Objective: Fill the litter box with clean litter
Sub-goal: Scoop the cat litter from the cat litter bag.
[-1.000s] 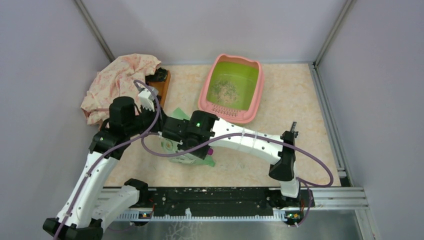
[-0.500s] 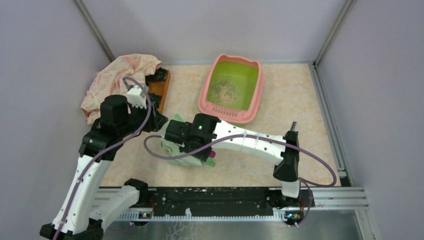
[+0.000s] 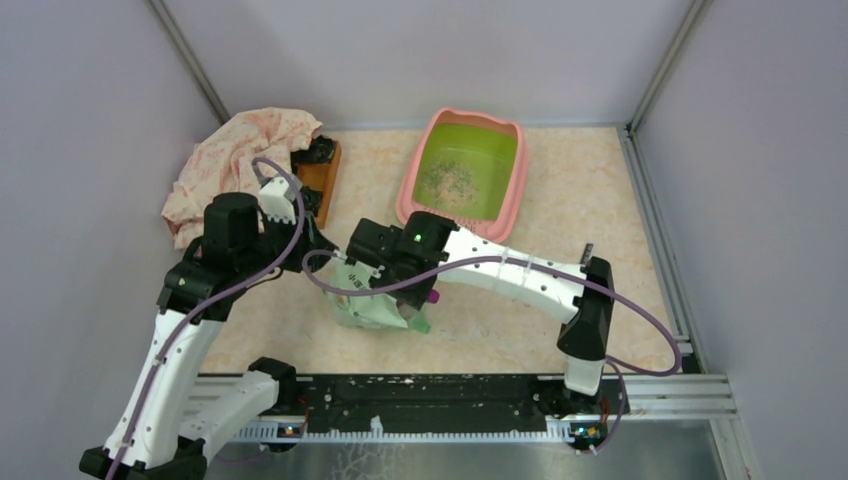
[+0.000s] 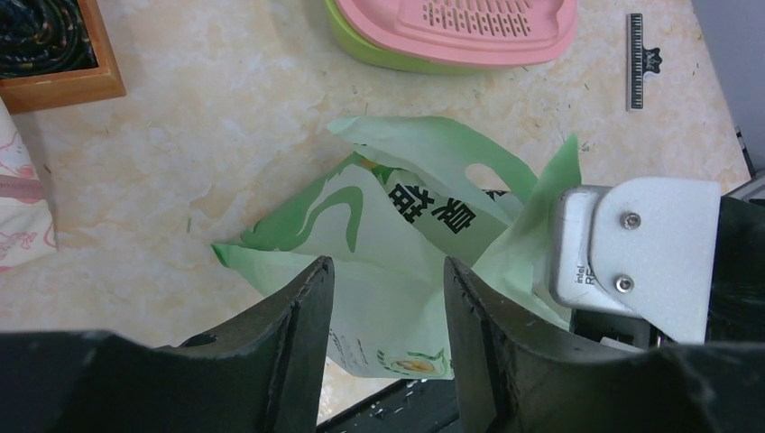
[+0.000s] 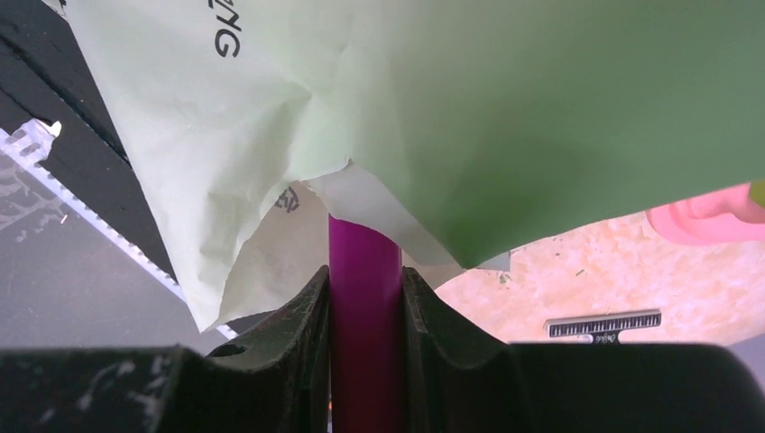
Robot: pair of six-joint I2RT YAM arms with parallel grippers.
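Marbled beige tabletop [image 3: 590, 190] fills the walled cell, with both arms reaching in from its near edge. Nearest them, the light green bag [image 3: 368, 308] stands crumpled between the two wrists. The right gripper [image 5: 364, 278] is clamped on the handle of the magenta scoop [image 5: 364, 325], whose far end is hidden under the bag's paper. The left gripper [image 4: 386, 269] hovers over the bag with its fingers [image 4: 307, 298] apart; printed paper shows in the gap, and I cannot tell whether either finger touches it. Beyond both claws, apart from them and toward the back wall, lies the litter box [image 3: 495, 150], holding a thin scatter of clean litter [image 3: 447, 180] on its lime-green floor. Only the overhead view shows those granules; the left wrist view catches just the box's slotted pink ledge and green underside past the bag, and the right wrist view only a sliver of pink rim. The scoop grip reads plainly from the right wrist alone; from above only a magenta tip peeps out. A black ruler-like strip [image 4: 638, 59] lies right of the box. At far left, a patterned cloth [image 3: 240, 150] is heaped beside a wooden tray [image 3: 320, 172].
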